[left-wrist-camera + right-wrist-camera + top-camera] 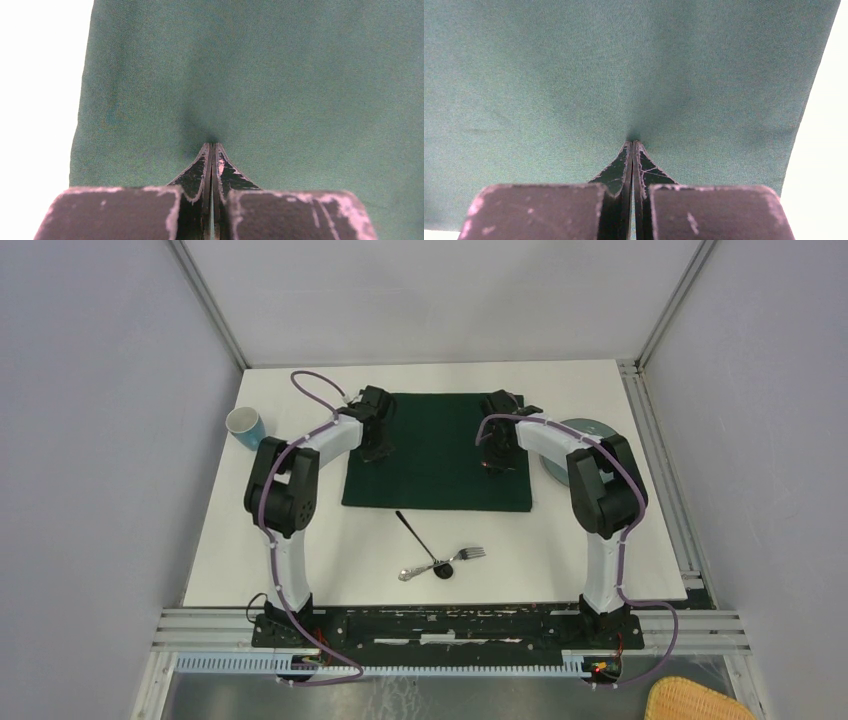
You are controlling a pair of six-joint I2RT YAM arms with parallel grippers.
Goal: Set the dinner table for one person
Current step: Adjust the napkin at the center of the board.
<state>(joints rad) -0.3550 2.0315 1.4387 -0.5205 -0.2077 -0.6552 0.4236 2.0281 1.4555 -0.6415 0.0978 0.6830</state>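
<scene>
The dinner table (290,530) is a large white top. On its far middle a dark green cloth (437,452) lies flat. My left gripper (377,450) is shut, its tips down on the cloth (280,85) near the cloth's left edge, and nothing shows between the fingers (199,172). My right gripper (493,466) is shut too, its tips touching the cloth (574,80) near the cloth's right edge. A slight dimple and shadow mark the fabric at both tips. Whether a fold of cloth is pinched does not show.
A light blue cup (245,426) stands at the far left. A grey-blue plate (586,430) lies at the far right, partly behind the right arm. A black spoon (420,540) and a silver fork (445,561) lie crossed near the front. A wicker basket (695,700) sits off the table, bottom right.
</scene>
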